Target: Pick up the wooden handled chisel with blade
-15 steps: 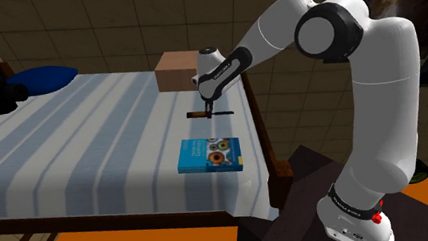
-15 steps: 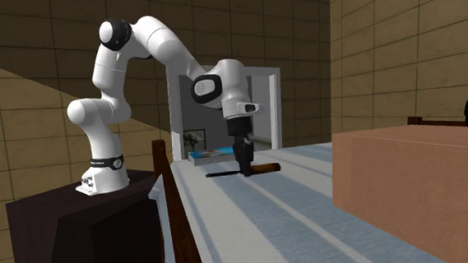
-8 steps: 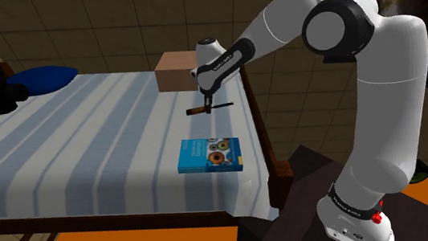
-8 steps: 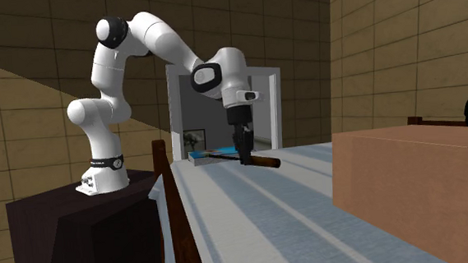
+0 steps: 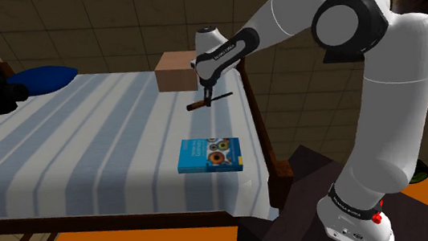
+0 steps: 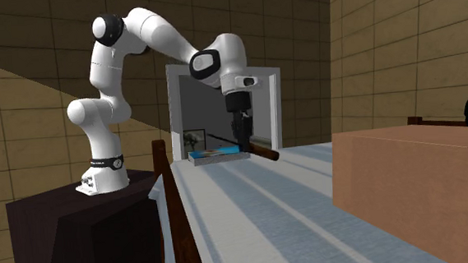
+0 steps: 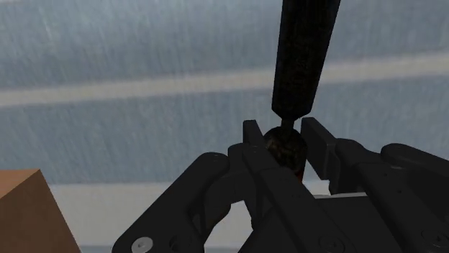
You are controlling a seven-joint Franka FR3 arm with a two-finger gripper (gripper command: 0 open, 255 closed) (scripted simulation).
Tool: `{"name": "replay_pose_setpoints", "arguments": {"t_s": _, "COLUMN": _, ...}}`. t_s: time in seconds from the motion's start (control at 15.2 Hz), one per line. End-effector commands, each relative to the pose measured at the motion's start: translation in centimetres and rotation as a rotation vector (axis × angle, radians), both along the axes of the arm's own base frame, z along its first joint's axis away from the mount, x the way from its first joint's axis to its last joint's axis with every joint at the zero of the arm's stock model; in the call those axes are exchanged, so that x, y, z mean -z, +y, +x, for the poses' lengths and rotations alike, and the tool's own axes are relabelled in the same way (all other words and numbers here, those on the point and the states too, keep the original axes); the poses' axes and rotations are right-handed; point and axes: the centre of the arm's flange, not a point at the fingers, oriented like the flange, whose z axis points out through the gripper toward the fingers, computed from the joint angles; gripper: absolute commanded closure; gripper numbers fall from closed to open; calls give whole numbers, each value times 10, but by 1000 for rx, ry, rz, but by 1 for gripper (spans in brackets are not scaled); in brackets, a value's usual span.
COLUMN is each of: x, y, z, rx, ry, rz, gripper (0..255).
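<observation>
Your brown wooden-handled chisel [image 5: 197, 106] hangs clear above the blue-and-white striped bed [image 5: 86, 144], tilted, probably because the black gripper [image 5: 204, 97] is clamped on it off-centre. The arm's arched high from its stand, wrist pointing down, between the brown cardboard box [image 5: 175, 69] and the blue book [image 5: 209, 154].

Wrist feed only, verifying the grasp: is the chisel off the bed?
Observer: Yes. In the shoulder view the chisel hangs clear above the striped bed, clasped in the end effector.
Operator: Level?
Observer: No, tilted. Its handle end sits lower than its blade end.
</observation>
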Motion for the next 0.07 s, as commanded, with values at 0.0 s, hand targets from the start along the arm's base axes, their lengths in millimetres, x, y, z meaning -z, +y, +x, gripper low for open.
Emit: {"name": "replay_pose_setpoints", "arguments": {"t_s": 0.0, "x": -3, "y": 0, "z": 1, "rx": 0, "ry": 0, "rz": 0, "gripper": 255}}
